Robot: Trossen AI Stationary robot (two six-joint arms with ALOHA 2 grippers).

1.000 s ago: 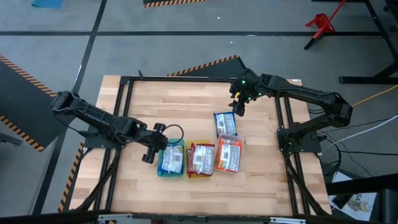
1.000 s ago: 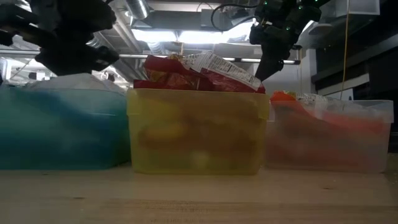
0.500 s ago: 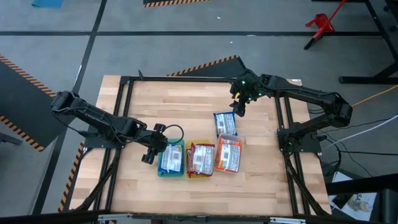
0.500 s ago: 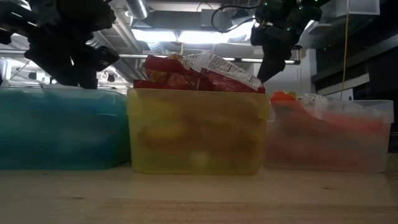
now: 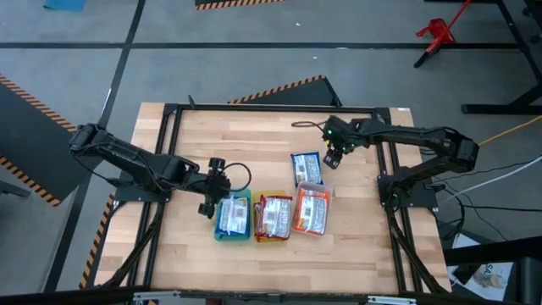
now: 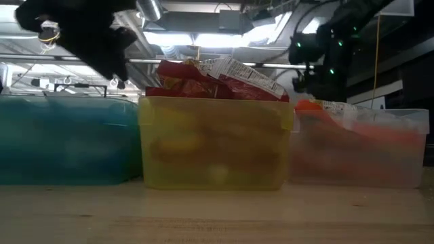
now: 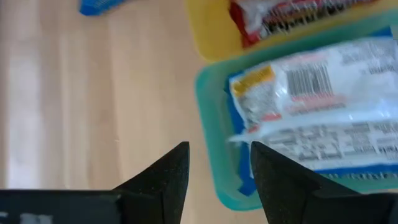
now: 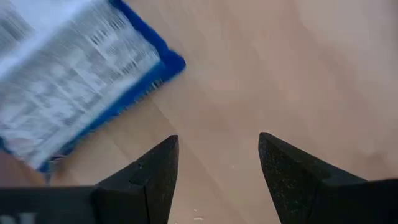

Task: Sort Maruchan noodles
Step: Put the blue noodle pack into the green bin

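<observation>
Three trays stand in a row near the table's front. The green tray holds a blue-and-white Maruchan noodle packet, the yellow tray red packets, and the clear tray orange ones. Another blue-and-white packet lies flat on the wood behind the clear tray. My left gripper hangs open above the green tray's left rim, holding nothing. My right gripper is open over bare wood, just right of the loose packet.
A black metal frame borders the wooden table. Bare wood lies across the far half and to the left of the green tray. In the low view the trays fill the foreground.
My left gripper has opened and let go of a blue-and-white packet, which now lies in the green tray; the gripper has risen a little. My right gripper has come down toward the near edge, closer to the loose blue-and-white packet, staying open.
</observation>
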